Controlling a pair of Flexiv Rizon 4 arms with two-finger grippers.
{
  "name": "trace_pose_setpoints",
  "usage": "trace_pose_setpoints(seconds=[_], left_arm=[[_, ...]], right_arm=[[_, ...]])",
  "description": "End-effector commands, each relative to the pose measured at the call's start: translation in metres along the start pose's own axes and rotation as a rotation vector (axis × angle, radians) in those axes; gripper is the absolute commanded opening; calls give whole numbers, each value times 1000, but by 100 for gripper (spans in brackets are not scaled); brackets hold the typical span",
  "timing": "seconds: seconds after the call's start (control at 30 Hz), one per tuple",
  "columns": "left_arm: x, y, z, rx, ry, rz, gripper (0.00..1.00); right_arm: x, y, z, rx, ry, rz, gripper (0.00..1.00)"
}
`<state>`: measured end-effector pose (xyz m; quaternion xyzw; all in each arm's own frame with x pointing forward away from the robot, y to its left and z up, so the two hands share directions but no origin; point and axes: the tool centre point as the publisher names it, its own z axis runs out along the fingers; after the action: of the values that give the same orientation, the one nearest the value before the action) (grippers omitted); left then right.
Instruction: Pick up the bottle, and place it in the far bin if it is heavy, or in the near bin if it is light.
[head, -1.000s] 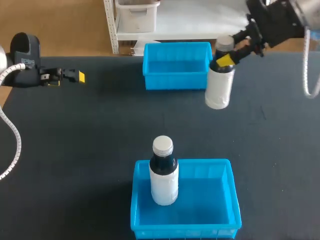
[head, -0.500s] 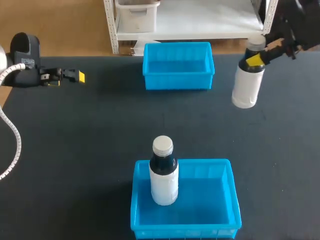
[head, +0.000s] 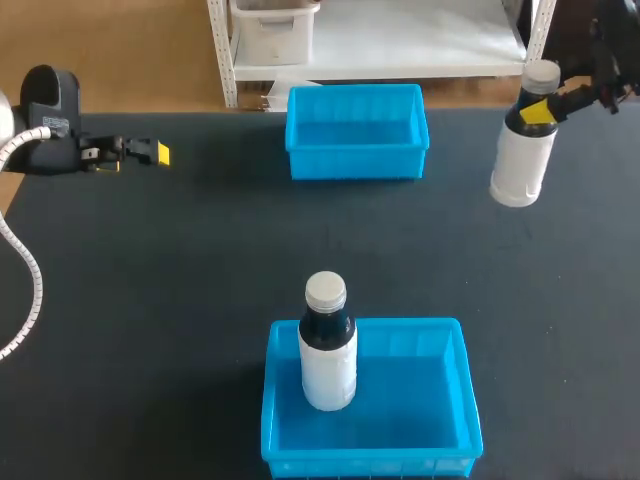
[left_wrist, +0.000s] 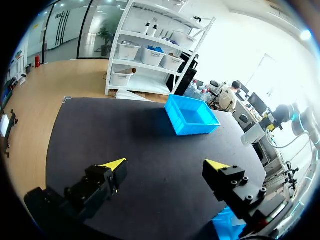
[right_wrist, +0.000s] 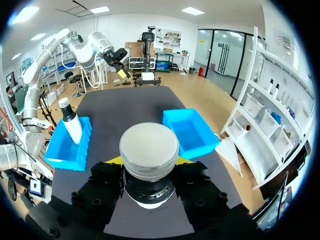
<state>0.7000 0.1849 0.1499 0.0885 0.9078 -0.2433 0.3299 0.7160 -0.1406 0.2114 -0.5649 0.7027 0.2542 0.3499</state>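
Note:
A white bottle (head: 523, 160) with a dark neck and grey cap (right_wrist: 149, 150) hangs above the table's far right, to the right of the far bin (head: 356, 131). My right gripper (head: 545, 108) is shut on its neck, fingers on both sides. A second bottle (head: 327, 347) of the same kind stands upright in the near bin (head: 440, 415), at its left side; the right wrist view shows that bottle (right_wrist: 71, 120) too. My left gripper (head: 150, 152) stands open over the table's far left with nothing between its fingers (left_wrist: 114, 165).
Both bins are blue and open-topped. The far bin (left_wrist: 192, 115) holds nothing. Dark tabletop lies bare between the two bins and around the left gripper.
My right arm has carried the held bottle to the right, away from the far bin's right side and toward the table's right edge. The left arm has not moved.

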Motion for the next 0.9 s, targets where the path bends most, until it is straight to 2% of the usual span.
trace_pose_setpoints(seconds=[0.03, 0.33, 0.5, 0.67, 0.9], left_arm=[[0, 0, 0, 0, 0, 0, 100], [0, 0, 0, 0, 0, 0, 100], [0, 0, 0, 0, 0, 0, 100], [0, 0, 0, 0, 0, 0, 100], [0, 0, 0, 0, 0, 0, 100]], right_arm=[[-2, -20, -7, -21, -1, 1, 0], [-14, -59, -9, -52, -4, -47, 0], [-24, -73, -3, -81, -1, -84, 0], [-36, -83, 13, -118, 1, -114, 0], [-63, -95, 44, -175, -8, -166, 0]])
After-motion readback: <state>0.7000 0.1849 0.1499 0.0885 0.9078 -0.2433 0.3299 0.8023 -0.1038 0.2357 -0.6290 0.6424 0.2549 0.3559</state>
